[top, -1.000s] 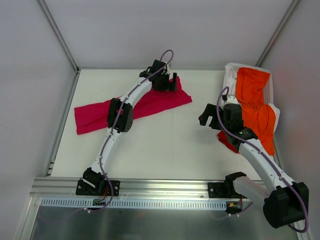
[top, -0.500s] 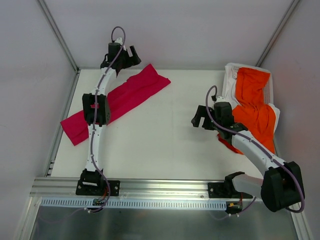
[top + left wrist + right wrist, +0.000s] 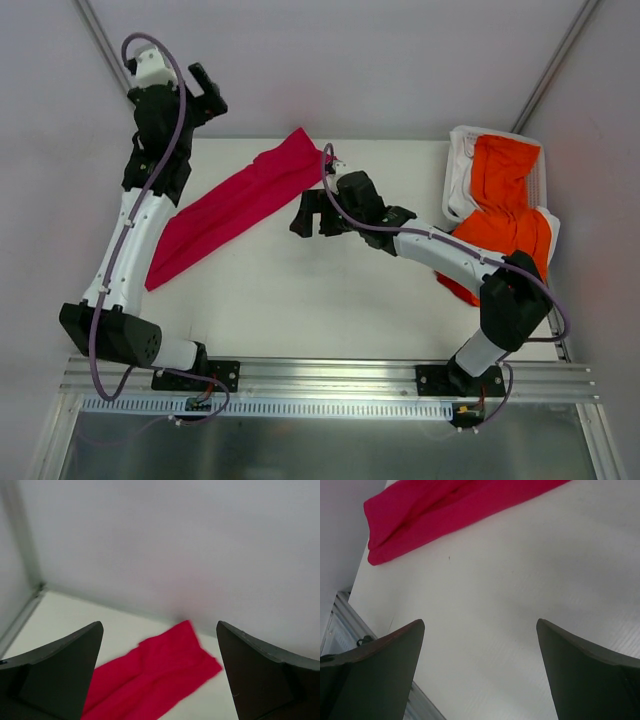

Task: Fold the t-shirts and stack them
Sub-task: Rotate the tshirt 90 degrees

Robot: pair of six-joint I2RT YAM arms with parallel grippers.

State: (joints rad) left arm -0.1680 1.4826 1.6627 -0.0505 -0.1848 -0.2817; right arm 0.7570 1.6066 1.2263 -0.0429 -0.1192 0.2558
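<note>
The crimson t-shirt (image 3: 235, 205) lies on the white table as a long, folded diagonal strip, from the front left to the back middle. It also shows in the left wrist view (image 3: 155, 680) and the right wrist view (image 3: 445, 510). My left gripper (image 3: 210, 95) (image 3: 159, 625) is open and empty, raised high over the back left corner, well above the shirt. My right gripper (image 3: 303, 222) (image 3: 480, 622) is open and empty, well above the bare table just in front of the strip's far end. The orange t-shirt (image 3: 510, 205) lies crumpled at the right.
A white basket (image 3: 458, 165) stands at the back right under the orange shirt. A red cloth edge (image 3: 455, 287) pokes out beneath that shirt's front. Grey walls close the left, back and right sides. A metal rail (image 3: 330, 385) runs along the near edge.
The left arm has swung up and left, off the crimson shirt, which now lies more steeply diagonal. The right arm has reached left across the table to the shirt's far end.
</note>
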